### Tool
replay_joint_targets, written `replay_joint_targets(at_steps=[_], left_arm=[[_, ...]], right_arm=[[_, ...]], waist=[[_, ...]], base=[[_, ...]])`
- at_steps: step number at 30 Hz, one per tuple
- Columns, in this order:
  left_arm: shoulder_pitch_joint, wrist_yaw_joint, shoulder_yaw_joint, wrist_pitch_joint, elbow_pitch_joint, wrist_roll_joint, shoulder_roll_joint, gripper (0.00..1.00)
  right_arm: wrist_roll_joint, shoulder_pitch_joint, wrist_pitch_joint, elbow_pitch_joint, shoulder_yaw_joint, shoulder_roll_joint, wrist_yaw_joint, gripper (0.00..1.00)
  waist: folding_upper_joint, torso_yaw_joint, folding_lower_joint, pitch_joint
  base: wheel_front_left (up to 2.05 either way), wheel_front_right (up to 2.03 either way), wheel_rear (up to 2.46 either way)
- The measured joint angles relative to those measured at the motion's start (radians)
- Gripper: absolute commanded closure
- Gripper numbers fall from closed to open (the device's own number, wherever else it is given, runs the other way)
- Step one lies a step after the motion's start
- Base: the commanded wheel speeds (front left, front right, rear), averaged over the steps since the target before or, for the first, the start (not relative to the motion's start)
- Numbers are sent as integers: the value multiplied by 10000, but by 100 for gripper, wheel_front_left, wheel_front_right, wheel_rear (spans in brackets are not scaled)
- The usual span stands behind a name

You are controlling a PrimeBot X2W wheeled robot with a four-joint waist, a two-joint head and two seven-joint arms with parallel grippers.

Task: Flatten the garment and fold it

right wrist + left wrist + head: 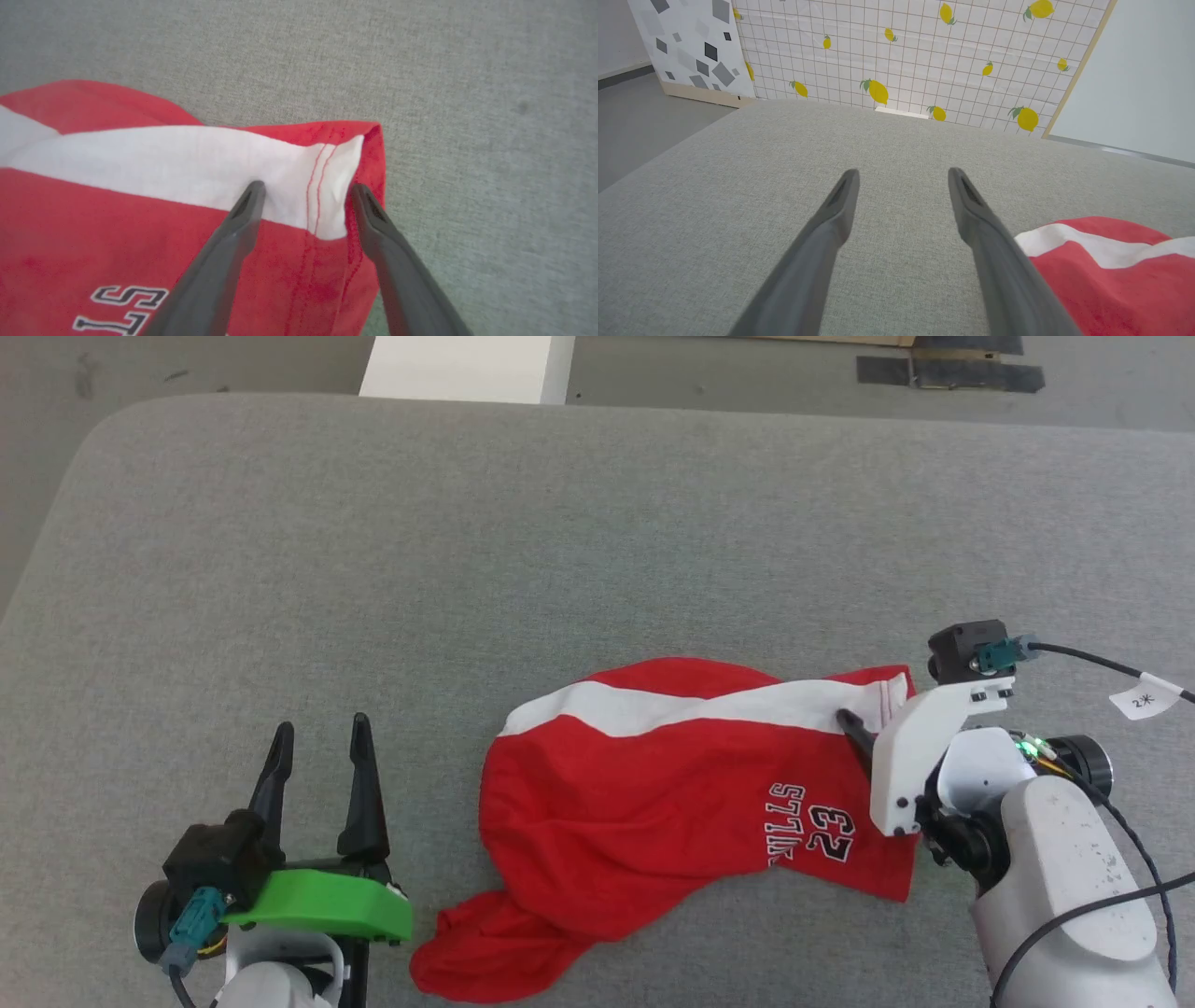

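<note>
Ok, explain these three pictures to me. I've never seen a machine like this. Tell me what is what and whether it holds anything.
It is a two-armed robot at a grey fabric-covered surface. The top picture comes from its head, looking down; the other two from cameras on its wrists, looking along each gripper's two dark fingers. Crumpled red thin-fabric shorts with a white stripe lie on the surface. The left gripper is open, beside the shorts. The right gripper has its fingers spread over the white-striped hem corner, not closed on it. Nothing is held.

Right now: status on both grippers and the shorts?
Left gripper open, idle over grey surface. Right gripper open, straddling white-striped hem corner. Red thin-fabric shorts crumpled, unfolded. Nothing in the way.
</note>
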Motion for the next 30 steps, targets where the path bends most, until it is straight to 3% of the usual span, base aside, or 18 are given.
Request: replay_joint_targets(at_steps=[1,8,18,19,20,24,30], left_arm=[[-20,-2,0,-2,33,0,-2,0],[-25,-90,-48,-33,245,86,-69,0],[-22,-267,-282,-44,449,199,-270,0],[-1,-259,-234,-71,523,236,-270,0],[12,-259,-219,-71,535,236,-270,0],[77,-255,-198,-71,596,226,-270,0],[112,-263,-284,203,247,-265,-393,0]], right_arm=[[2,-38,-56,31,6,0,0,100],[125,-70,-393,-90,-249,17,0,100],[-662,444,-190,-675,-3611,-276,0,100],[-755,619,-205,-581,-4272,-192,0,74],[-752,644,-276,-554,-4366,-146,0,0],[-332,725,-1053,-700,-4541,6,0,0],[1517,2145,-2966,-1068,-4328,-4,0,0]], waist=[[0,33,0,23],[0,-49,0,-194],[1,-256,0,-644],[0,-311,0,-693],[0,-337,0,-712],[0,-409,0,-867],[0,-593,0,-1224]], base=[[0,0,0],[0,0,0],[0,0,0],[0,0,0],[0,0,0],[0,0,0],[0,0,0]])
